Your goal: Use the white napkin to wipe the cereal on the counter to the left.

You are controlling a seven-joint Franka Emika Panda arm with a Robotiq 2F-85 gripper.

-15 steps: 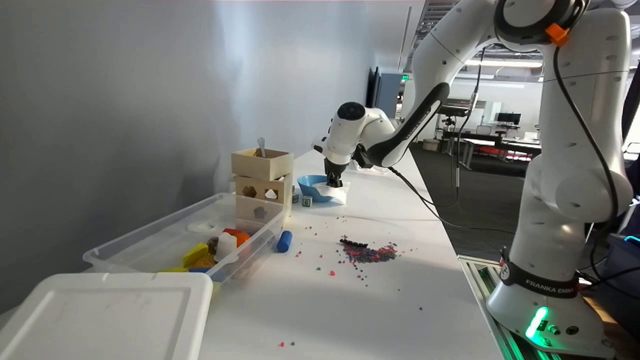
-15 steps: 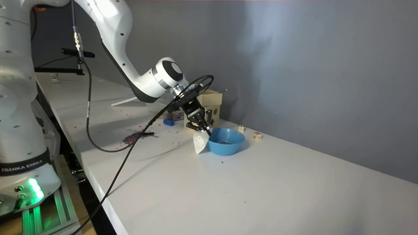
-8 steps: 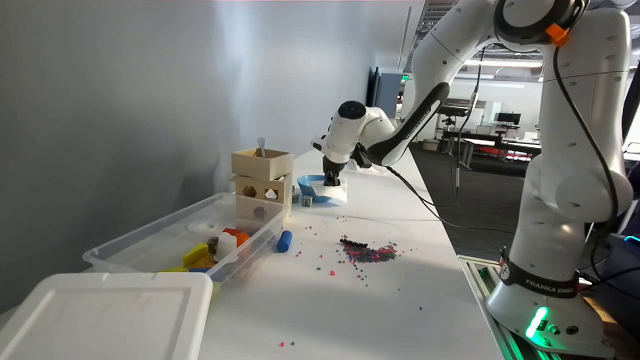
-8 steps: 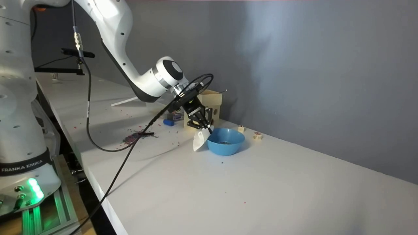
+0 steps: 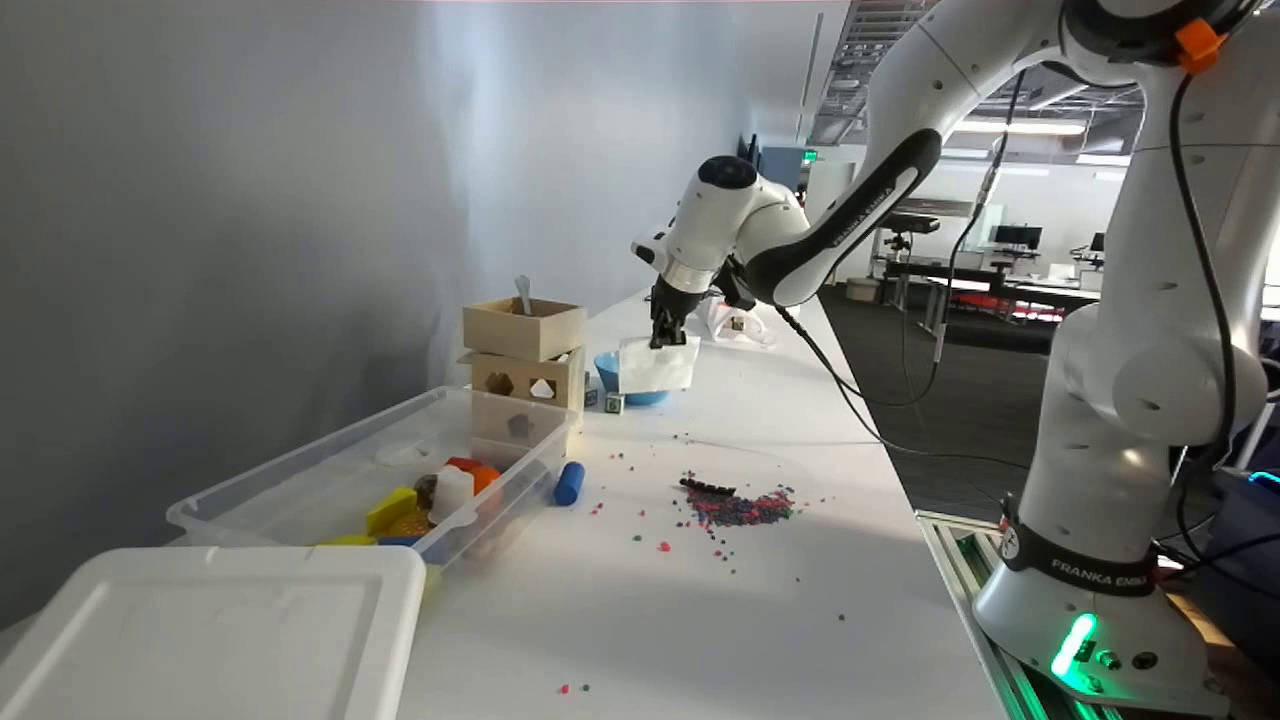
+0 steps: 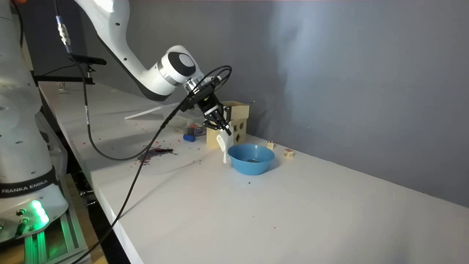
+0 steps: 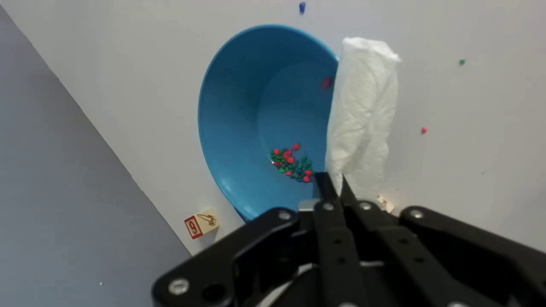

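Note:
The white napkin [image 5: 655, 368] hangs from my gripper [image 5: 668, 341] and partly covers the blue bowl [image 5: 606, 370]. In an exterior view the napkin [image 6: 224, 142] hangs just beside the bowl [image 6: 251, 168], below my gripper [image 6: 226, 131]. In the wrist view my fingertips [image 7: 335, 181] are shut on the napkin [image 7: 362, 111], which overlaps the rim of the bowl [image 7: 226, 111]. The cereal [image 5: 740, 508] lies as a loose dark purple-red pile with strays on the white counter [image 5: 680, 620]. The pile [image 6: 146, 156] also shows farther off, partly behind a cable. Some bits lie inside the bowl.
A black strip [image 5: 708, 487] lies at the pile's edge. A clear bin [image 5: 520, 490] with toys, a white lid [image 5: 220, 630], stacked wooden boxes [image 5: 525, 335] and a blue cylinder [image 5: 569, 483] stand along the wall side. Small blocks [image 6: 289, 152] sit near the bowl. The arm's cable [image 6: 128, 194] crosses above the counter.
My gripper has risen, lifting the napkin off the counter and a little away from the bowl. The napkin now hangs down more freely. The bowl and cereal have not moved.

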